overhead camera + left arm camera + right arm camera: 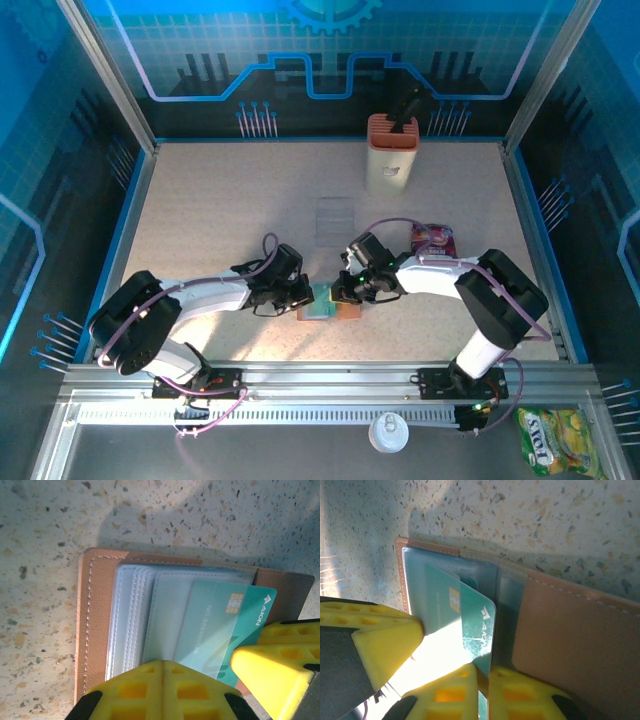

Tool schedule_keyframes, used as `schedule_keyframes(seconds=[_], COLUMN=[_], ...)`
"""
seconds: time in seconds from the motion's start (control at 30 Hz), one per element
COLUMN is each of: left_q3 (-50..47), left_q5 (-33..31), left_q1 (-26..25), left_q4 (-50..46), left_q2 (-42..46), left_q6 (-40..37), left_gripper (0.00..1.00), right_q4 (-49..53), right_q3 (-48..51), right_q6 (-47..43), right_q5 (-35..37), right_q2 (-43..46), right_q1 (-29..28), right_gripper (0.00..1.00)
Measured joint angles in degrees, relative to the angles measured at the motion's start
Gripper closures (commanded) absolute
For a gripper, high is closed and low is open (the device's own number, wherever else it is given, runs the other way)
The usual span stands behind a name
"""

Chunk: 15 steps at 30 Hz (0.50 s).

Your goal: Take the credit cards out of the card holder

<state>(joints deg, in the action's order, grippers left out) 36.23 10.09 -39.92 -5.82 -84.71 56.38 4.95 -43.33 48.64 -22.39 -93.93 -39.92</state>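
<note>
top external view: my left gripper (298, 296) and right gripper (345, 293) meet low over the card holder (325, 308), which lies open on the table (200, 210) near the front edge, between the two of them

on the left, my left gripper is closed, pads together, and presses down on the clear sleeves (130, 620). i judge it is there to pin the card holder flat so it won't slide or lift when a card is drawn out

the card holder is a tan, stitched, leather-like bifold. its grey-blue plastic pockets are fanned in a stack, and a pale teal credit card (212, 625) with a chip sits under the top sleeve

to the right, the same card's darker teal end with a white logo pokes out of its pocket, one corner clear of the sleeve. my right gripper is pinched narrow on that card's free edge, and a sliver of teal shows between the pads. gripping at the exposed end lets me pull along the pocket's opening instead of against it

the card's face looks glossy and lightly scuffed, so i expect the hold to be thin and slippery. the task looks barely begun, with the card still partly in the holder
</note>
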Motion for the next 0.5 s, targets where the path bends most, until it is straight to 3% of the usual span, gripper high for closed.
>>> schedule_keyframes(seconds=[0.5], left_q3=[0.9], left_q5=[-1.1], left_q1=[0.0], left_q4=[-2.8], left_q2=[0.7], left_q6=[0.0], left_gripper=[1.00], right_q4=[6.3], right_q3=[0.0], right_q6=[-4.5], right_q5=[0.4], right_q2=[6.3], right_q1=[2.7], right_gripper=[0.97])
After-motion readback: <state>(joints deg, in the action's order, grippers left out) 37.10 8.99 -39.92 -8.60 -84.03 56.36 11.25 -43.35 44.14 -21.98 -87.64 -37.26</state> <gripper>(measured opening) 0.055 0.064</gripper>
